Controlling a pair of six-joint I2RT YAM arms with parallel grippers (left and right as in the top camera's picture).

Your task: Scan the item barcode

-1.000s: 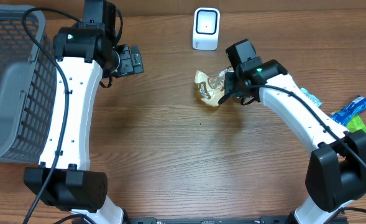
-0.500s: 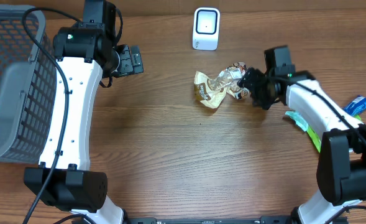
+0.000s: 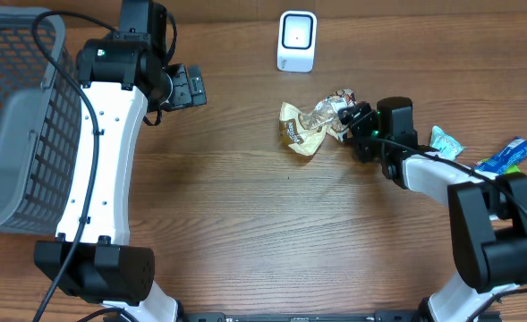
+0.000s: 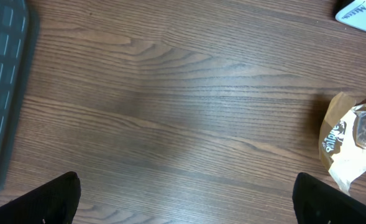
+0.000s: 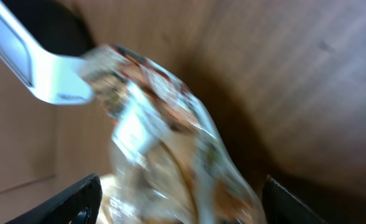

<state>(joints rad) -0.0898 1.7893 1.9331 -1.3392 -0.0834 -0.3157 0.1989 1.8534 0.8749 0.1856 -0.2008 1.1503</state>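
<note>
The item, a crumpled tan and clear snack bag (image 3: 310, 126), lies on the wooden table below the white scanner (image 3: 297, 40). My right gripper (image 3: 353, 122) is at the bag's right end, open. In the right wrist view the blurred bag (image 5: 164, 143) fills the space between the wide-set fingers of the right gripper (image 5: 183, 202), with the scanner (image 5: 27, 62) behind it. My left gripper (image 3: 188, 87) hovers open at the far left. In the left wrist view the left gripper (image 4: 186, 199) has only bare wood between its fingers, and the bag (image 4: 350, 140) shows at the right edge.
A grey mesh basket (image 3: 12, 116) stands at the left edge, also seen in the left wrist view as the basket (image 4: 2, 74). A teal packet (image 3: 444, 139) and a blue and green packet (image 3: 506, 156) lie at the far right.
The right gripper opened wider and turned and came down close to the table, tugging the bag's right end out. The right arm folded down low. The left arm stayed still.
</note>
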